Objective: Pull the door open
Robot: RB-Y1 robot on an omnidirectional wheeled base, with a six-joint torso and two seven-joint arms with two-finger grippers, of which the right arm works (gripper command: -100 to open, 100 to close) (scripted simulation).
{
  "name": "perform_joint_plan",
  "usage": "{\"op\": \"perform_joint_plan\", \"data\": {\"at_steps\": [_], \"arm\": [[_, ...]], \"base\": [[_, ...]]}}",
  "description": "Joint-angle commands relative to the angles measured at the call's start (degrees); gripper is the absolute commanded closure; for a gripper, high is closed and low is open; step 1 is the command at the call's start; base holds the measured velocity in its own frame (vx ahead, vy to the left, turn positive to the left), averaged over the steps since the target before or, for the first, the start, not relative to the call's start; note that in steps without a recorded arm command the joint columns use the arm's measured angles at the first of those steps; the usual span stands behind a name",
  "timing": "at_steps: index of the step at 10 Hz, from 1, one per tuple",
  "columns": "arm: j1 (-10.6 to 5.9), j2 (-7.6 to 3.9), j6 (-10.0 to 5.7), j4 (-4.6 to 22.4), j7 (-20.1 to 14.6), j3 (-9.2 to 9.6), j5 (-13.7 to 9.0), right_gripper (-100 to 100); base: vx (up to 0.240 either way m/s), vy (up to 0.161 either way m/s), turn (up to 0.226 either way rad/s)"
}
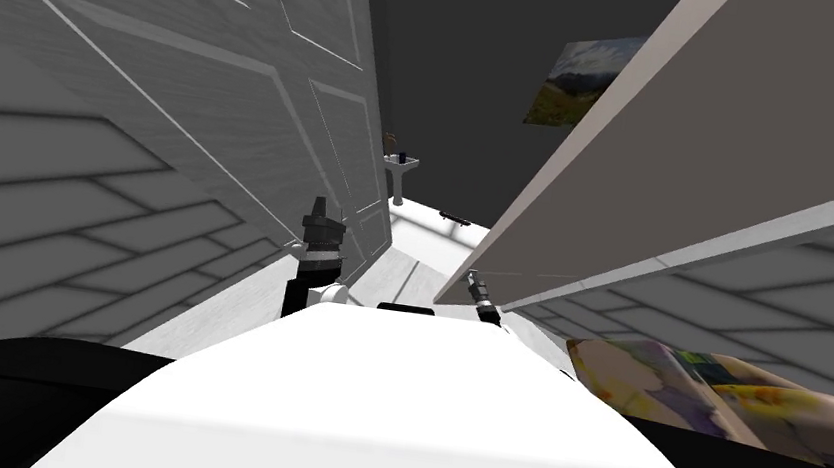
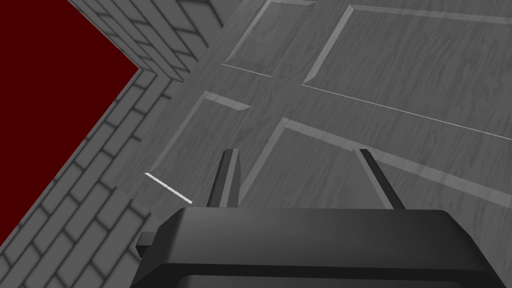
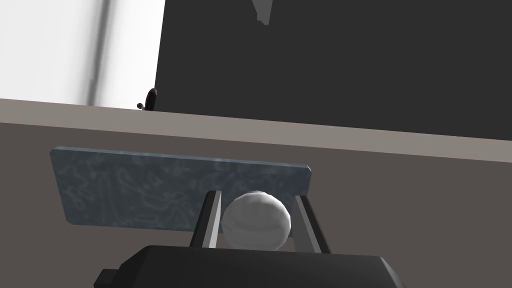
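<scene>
Head view: the taupe door (image 1: pixel 617 152) stands ajar at my right, with the right gripper (image 1: pixel 478 290) at its edge. The left gripper (image 1: pixel 318 218) hangs near a grey panelled door (image 1: pixel 175 63).

Left wrist view: its fingers (image 2: pixel 229 175) are wide apart and empty, and could scrape those panels.

Right wrist view: the fingers (image 3: pixel 210 220) pinch the round knob (image 3: pixel 256 222). A pull off the hinge arc could slip it free.

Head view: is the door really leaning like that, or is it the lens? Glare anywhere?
Head view: lens and roll, the door and the grey panelling splay alike; bright floor beyond is washed out. Right wrist view: soft sheen on the knob, no glare. Left wrist view: dim grey, dark red at the left.
</scene>
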Motion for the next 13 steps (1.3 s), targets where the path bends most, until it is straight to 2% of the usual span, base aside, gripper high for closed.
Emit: {"op": "perform_joint_plan", "data": {"at_steps": [1,3,4,5,6,11,13], "arm": [[0.42,-0.89,-1.63,0.8,-1.0,0.65,0.4,100],[1.39,-1.92,-3.32,0.7,-2.2,1.54,1.0,100],[1.56,-1.44,-2.21,0.0,-1.7,1.4,0.9,100],[2.35,-2.07,-4.02,0.7,-2.2,1.82,1.1,100],[2.51,-2.24,-4.46,0.8,-2.3,1.9,1.1,100],[4.23,-4.08,-9.33,2.5,-3.7,2.76,1.6,100],[4.58,-4.46,-10.34,2.8,-4.0,2.94,1.6,100]], "base": [[-0.157,-0.056,0.042],[-0.158,-0.054,0.051],[-0.077,-0.02,0.004],[-0.181,-0.082,0.208],[-0.201,-0.09,0.16],[-0.194,-0.111,0.174],[-0.181,-0.051,0.086]]}}
